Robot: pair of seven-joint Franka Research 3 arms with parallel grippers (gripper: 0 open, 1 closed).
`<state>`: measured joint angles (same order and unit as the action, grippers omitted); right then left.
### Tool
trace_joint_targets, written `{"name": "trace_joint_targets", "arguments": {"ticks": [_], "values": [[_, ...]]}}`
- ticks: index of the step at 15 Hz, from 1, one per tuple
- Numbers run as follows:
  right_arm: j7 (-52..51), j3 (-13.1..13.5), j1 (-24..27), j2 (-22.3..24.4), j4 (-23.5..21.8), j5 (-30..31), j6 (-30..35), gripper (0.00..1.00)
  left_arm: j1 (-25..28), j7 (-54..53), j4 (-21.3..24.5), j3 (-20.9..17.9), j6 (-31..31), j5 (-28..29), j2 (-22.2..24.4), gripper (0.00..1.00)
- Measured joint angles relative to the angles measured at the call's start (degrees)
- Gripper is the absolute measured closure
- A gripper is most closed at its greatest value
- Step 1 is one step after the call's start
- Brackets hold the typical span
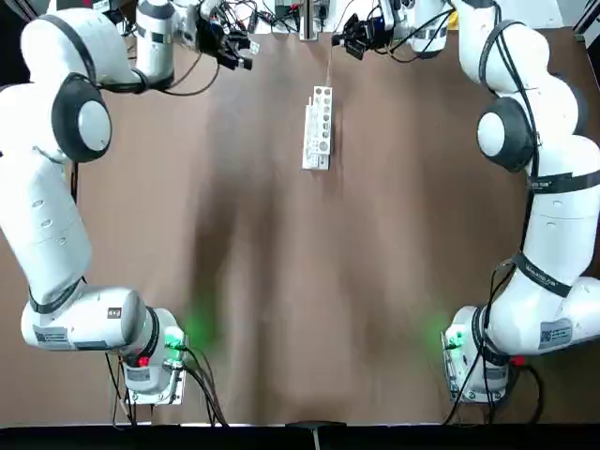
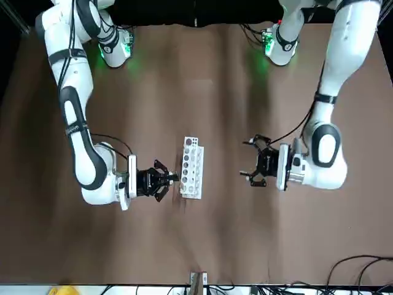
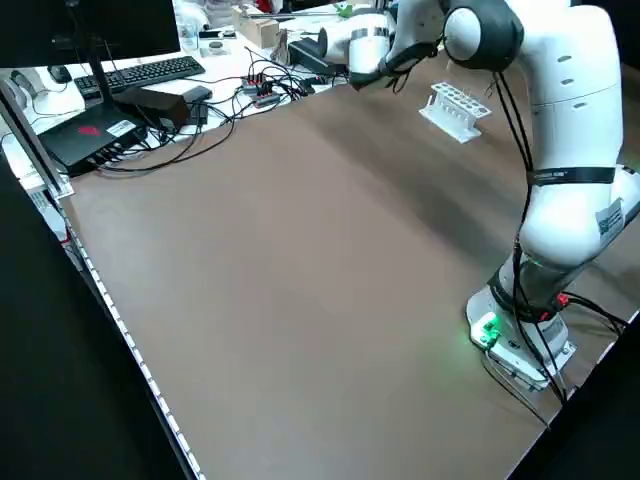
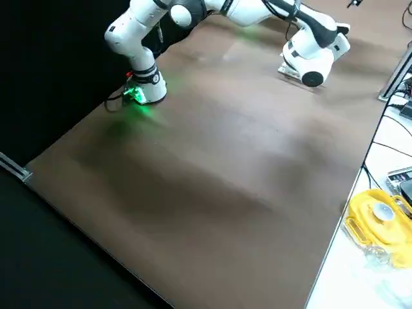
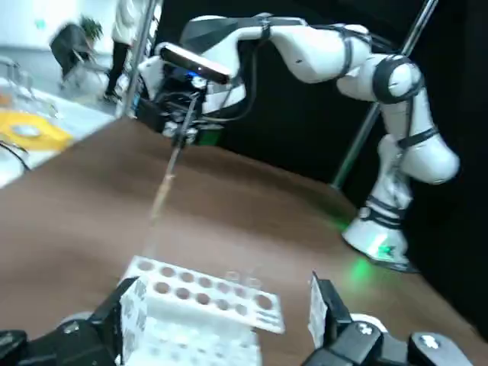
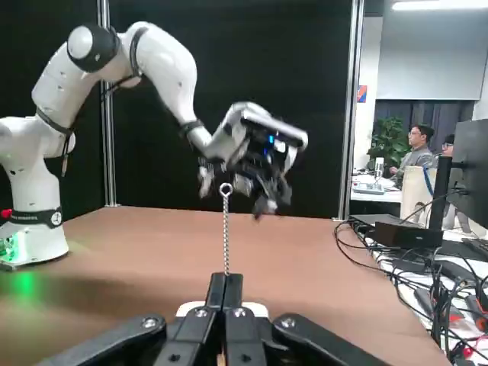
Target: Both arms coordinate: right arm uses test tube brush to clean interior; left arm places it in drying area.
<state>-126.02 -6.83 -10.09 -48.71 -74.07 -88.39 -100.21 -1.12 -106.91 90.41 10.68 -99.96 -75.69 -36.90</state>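
Right tool [image 6: 226,276] pinches 1 brush [image 6: 226,236] near the rack [image 2: 192,169]; left tool [image 5: 223,280], opposite, is spread, tubeless (cleaning and placement apparently remain).

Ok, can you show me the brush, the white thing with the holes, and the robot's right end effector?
Brush [image 6: 226,240]: right wrist view, on its twisted metal stem.
White rack [image 2: 193,169]: front view, middle of its holed top.
Right end effector [image 6: 226,279]: right wrist view, where its fingertips meet.
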Motion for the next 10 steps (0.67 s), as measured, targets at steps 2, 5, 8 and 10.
{"name": "trace_joint_targets", "arguments": {"ticks": [2,5,8,10], "values": [[1.03,0.01,0.12,0.65,0.00,0.01,0.63,0.98,-2.01,-5.07,-1.32,0.13,-6.41,-3.71,-3.17,0.00],[2.41,0.01,0.30,1.28,0.02,0.01,2.25,0.98,-5.81,-9.15,-4.23,0.19,-12.07,-11.82,-7.33,0.00],[4.70,0.01,0.57,2.23,0.02,0.01,3.97,0.98,-8.75,-19.79,-5.61,0.18,-14.36,-17.92,-9.57,0.00],[7.22,0.00,1.20,2.75,0.04,0.01,5.57,0.98,-10.61,-22.87,-6.14,0.10,-15.33,-22.91,-10.69,0.00]]}}
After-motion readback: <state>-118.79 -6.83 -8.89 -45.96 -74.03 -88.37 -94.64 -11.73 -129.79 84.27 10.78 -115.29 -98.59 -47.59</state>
